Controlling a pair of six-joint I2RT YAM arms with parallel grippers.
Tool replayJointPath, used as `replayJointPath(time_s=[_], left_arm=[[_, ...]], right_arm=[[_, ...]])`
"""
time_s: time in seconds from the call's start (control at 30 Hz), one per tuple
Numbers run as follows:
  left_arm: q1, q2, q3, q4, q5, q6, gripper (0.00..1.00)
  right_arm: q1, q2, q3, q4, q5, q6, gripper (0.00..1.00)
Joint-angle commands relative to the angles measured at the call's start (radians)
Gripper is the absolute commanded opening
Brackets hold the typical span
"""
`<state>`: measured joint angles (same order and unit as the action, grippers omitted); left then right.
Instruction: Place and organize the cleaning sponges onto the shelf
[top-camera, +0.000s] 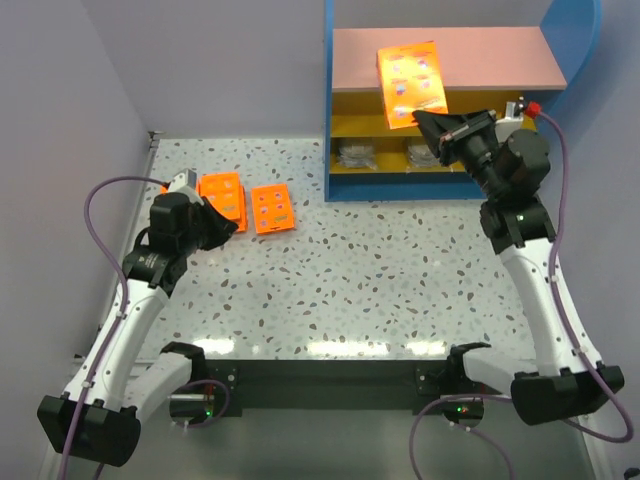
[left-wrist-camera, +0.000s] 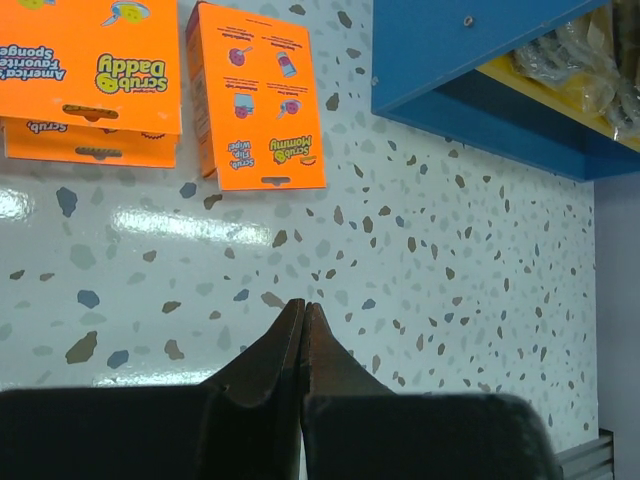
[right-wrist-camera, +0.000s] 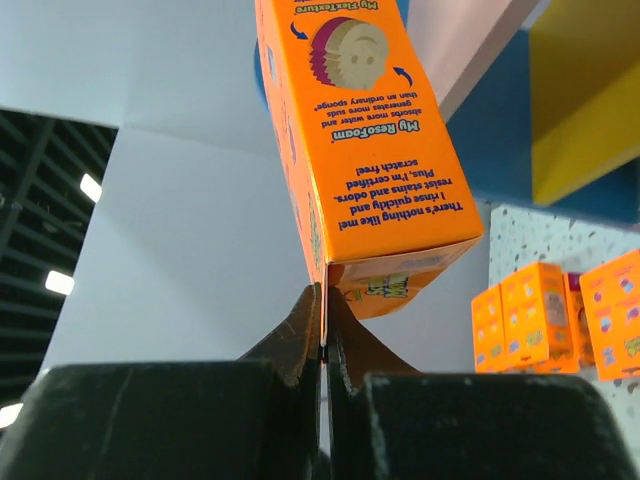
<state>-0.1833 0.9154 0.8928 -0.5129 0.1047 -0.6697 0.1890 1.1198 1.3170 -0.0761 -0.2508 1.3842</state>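
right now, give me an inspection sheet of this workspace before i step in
surface: speckled table, glare patches near the front
job's things: orange stack and single orange pack on the table's left; wrapped pads on a yellow board of the shelf; held pack at its pink top
clutter: nothing seen
grippers: left gripper jaws shut, empty; right gripper jaws shut on held pack
cables: purple cables loop beside both arms
surroundings: pale walls

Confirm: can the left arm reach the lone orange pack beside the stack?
Probably yes: the lone orange pack lies flat just ahead of the left gripper, bare table between, nothing blocking. Jaws are shut, so open first.
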Motion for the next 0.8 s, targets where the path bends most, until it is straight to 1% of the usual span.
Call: replayJointPath(time_s=[0.0,0.03,0.17,0.3,0.47,0.57,0.6,0.7,0.73,0.77], left_arm=[[0.007,-0.018,0.003,0.070,0.032,-0.030,0.00],[0.007,-0.021,0.003,0.070,0.032,-0.033,0.00],[0.007,-0.035,-0.002,0.063,0.021,-0.041,0.00],[0.007,-0.047,-0.015,0.063,0.023,-0.054,0.00],[0.007,-0.069,-0.043,0.080,0.029,-0.077,0.00],[0.007,-0.070,-0.055,0.086,0.030,-0.079,0.00],[0.007,-0.069,-0.063,0.093,0.036,-0.082,0.00],[0.007,-0.064,-0.075,0.100,0.039,-0.088,0.00],[0.007,-0.064,-0.081,0.108,0.043,-0.091,0.00],[0.007,-0.061,-0.086,0.114,0.052,-0.094,0.00]], right_arm=[[-0.110,0.092,0.074,0.073,-0.108,0.058,0.00],[-0.132,0.110,0.102,0.105,-0.143,0.073,0.00],[-0.236,0.198,0.162,0.099,-0.165,0.101,0.00],[-0.354,0.274,0.200,0.147,-0.223,0.151,0.00],[-0.468,0.298,0.200,0.205,-0.297,0.191,0.00],[-0.487,0.298,0.150,0.347,-0.387,0.236,0.00],[-0.488,0.296,0.124,0.408,-0.439,0.246,0.00],[-0.485,0.279,0.071,0.533,-0.543,0.245,0.00],[-0.484,0.247,0.023,0.535,-0.600,0.216,0.00],[-0.465,0.229,-0.005,0.532,-0.625,0.188,0.00]])
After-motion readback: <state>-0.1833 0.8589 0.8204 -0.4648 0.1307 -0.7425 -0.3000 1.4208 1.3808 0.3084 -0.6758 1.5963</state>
